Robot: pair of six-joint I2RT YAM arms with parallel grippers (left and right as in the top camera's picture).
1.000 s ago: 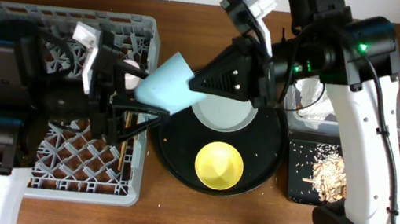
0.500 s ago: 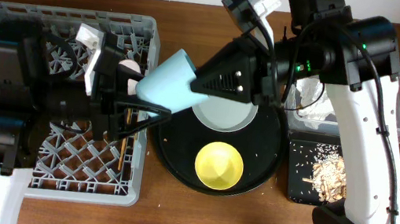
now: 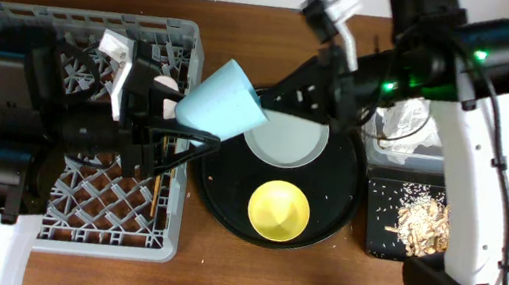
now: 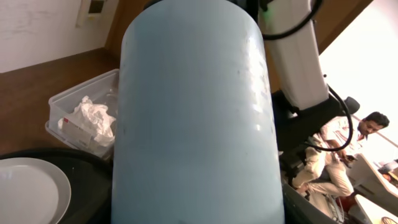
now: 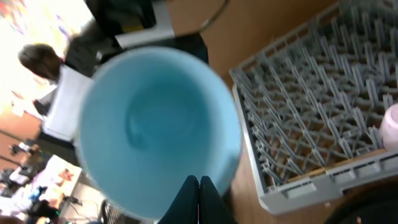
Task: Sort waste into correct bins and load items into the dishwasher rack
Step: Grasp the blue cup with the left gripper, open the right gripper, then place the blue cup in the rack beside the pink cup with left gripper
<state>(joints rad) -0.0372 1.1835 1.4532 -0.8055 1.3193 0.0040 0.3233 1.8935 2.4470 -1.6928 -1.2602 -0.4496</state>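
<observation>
Now that the right gripper (image 5: 199, 186) has pulled back, blue cup (image 3: 224, 108): hangs tilted in the air, over the edge of the rack (image 3: 99, 239).
left gripper (image 3: 176, 123): squeezes the cup's bottom end, all alone.
right jaws: pressed together, holding nothing, near the cup's mouth.
change: the cup has passed from right to left.
meaning: it can likely go into the rack next.
</observation>
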